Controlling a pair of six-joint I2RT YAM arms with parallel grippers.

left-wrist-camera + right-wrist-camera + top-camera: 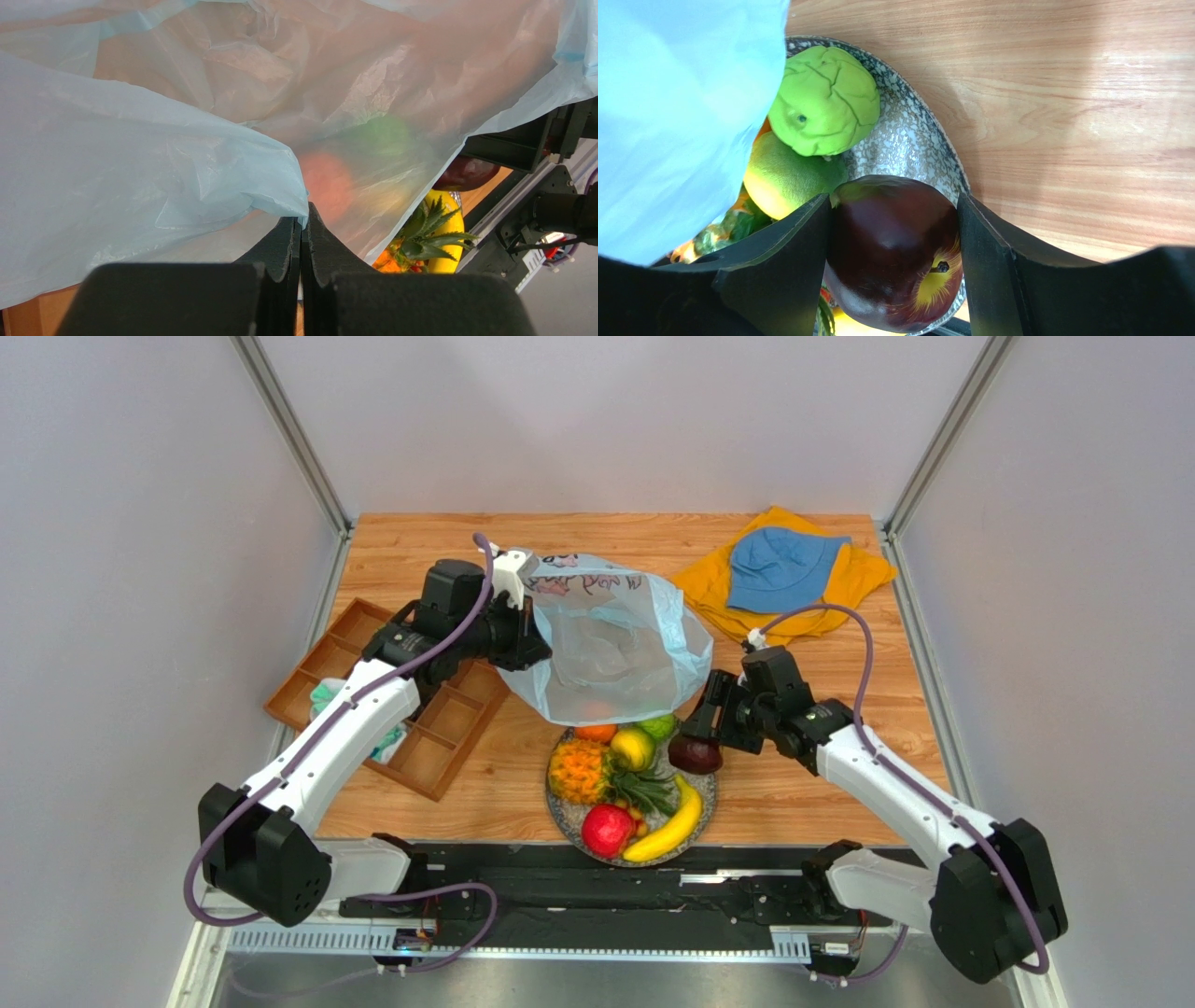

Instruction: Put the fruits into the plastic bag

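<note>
My left gripper (537,647) is shut on an edge of the light blue plastic bag (617,641), whose film fills the left wrist view (140,161). My right gripper (697,742) is shut on the dark maroon fruit (694,753), held at the plate's right rim; it shows between the fingers in the right wrist view (892,252). On the speckled plate (701,807) lie the pineapple (578,772), red apple (606,829), banana (673,826), yellow-green fruit (633,748), wrinkled green fruit (658,727) and orange (596,734). The bag's lower edge overhangs the plate's far fruits.
A brown compartment tray (393,693) lies left, under the left arm. A blue hat (780,567) on a yellow cloth (716,585) sits at the back right. Bare wood (1053,105) lies right of the plate.
</note>
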